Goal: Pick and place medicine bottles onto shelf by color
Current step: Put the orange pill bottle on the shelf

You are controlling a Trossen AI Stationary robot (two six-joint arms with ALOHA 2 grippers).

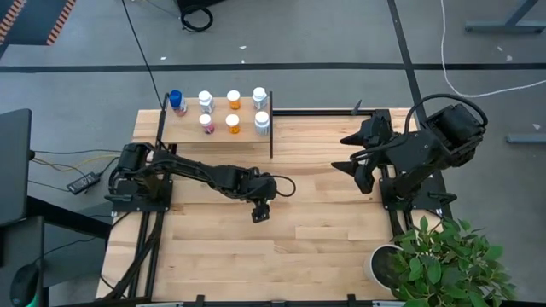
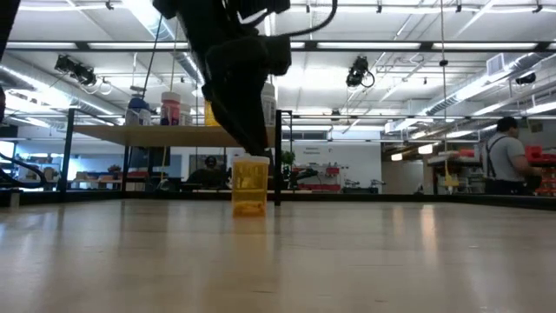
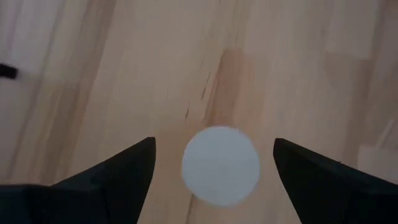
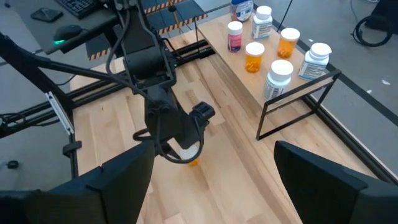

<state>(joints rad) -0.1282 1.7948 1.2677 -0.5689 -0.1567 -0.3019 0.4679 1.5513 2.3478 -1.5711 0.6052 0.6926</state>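
An orange medicine bottle (image 2: 250,185) with a white cap (image 3: 221,165) stands upright on the plank table near its middle. My left gripper (image 3: 214,140) hangs just over it, open and slanting down, with one finger on each side of the cap and a gap on both sides. In the high view the left gripper (image 1: 260,211) hides the bottle. At the far left, the shelf (image 1: 189,130) carries several bottles: white, orange, pink and one blue-capped (image 1: 177,101). My right gripper (image 4: 214,147) waits open, raised over the table's right side (image 1: 351,153).
The shelf's black frame (image 4: 292,115) rises from the table at the far left. A potted plant (image 1: 444,260) stands at the near right corner. Bare planks lie around the bottle. A person (image 2: 504,156) stands in the room beyond the table.
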